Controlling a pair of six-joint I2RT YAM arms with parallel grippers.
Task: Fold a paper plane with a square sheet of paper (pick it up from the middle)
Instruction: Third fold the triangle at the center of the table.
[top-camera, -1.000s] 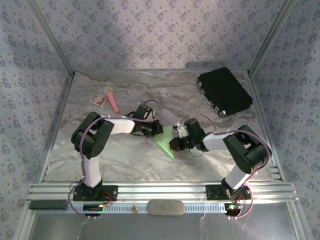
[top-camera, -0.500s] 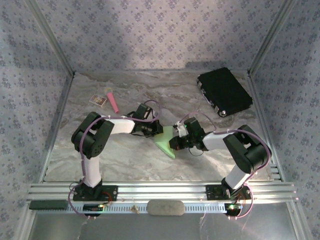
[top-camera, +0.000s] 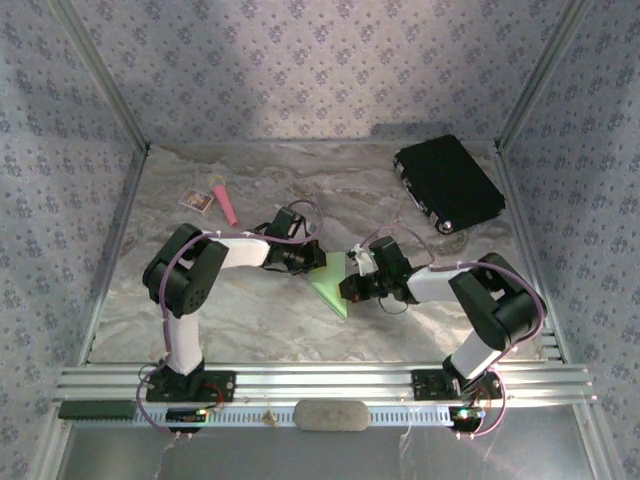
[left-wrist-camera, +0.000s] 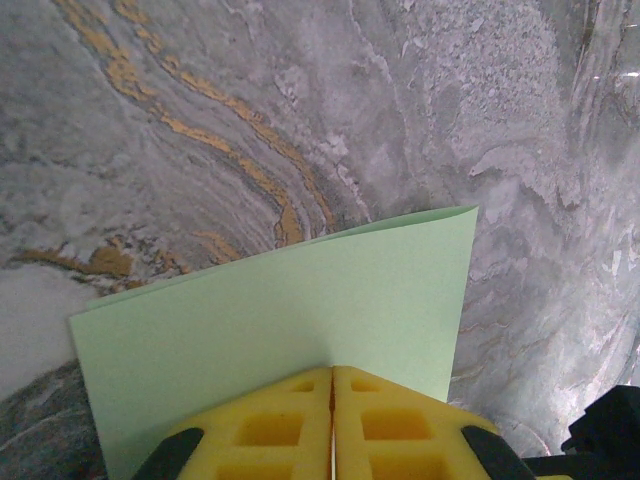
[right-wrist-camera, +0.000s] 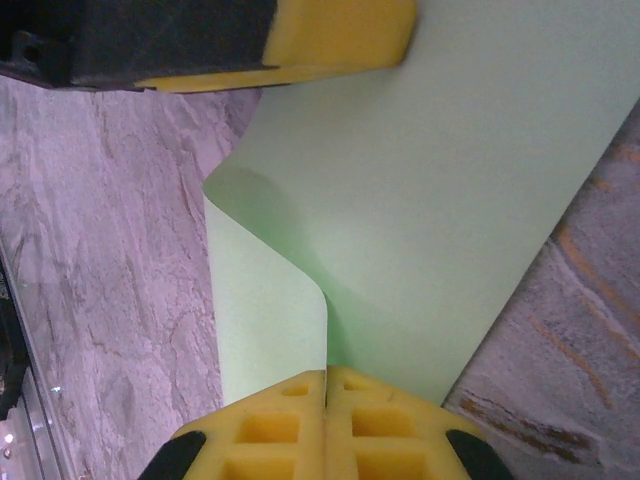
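Observation:
The square sheet of paper (top-camera: 331, 289), lime-green, hangs between both grippers at mid-table, bent over itself rather than flat. My left gripper (top-camera: 317, 263) is shut on its far edge; in the left wrist view the yellow fingertips (left-wrist-camera: 332, 372) pinch the sheet (left-wrist-camera: 290, 300), which spreads out ahead of them. My right gripper (top-camera: 346, 285) is shut on the opposite side. In the right wrist view its tips (right-wrist-camera: 326, 373) clamp a curled-over flap of the paper (right-wrist-camera: 450, 170), and the left gripper's yellow finger (right-wrist-camera: 330, 35) shows at the top. No paper plane shape is visible.
A black case (top-camera: 448, 183) lies at the back right. A pink stick (top-camera: 226, 203) and a small white card (top-camera: 196, 201) lie at the back left. An aluminium rail (top-camera: 320, 382) runs along the front edge, and patterned walls close in three sides.
The right arm has hardly moved. Both grippers stay shut on the paper, which has barely moved.

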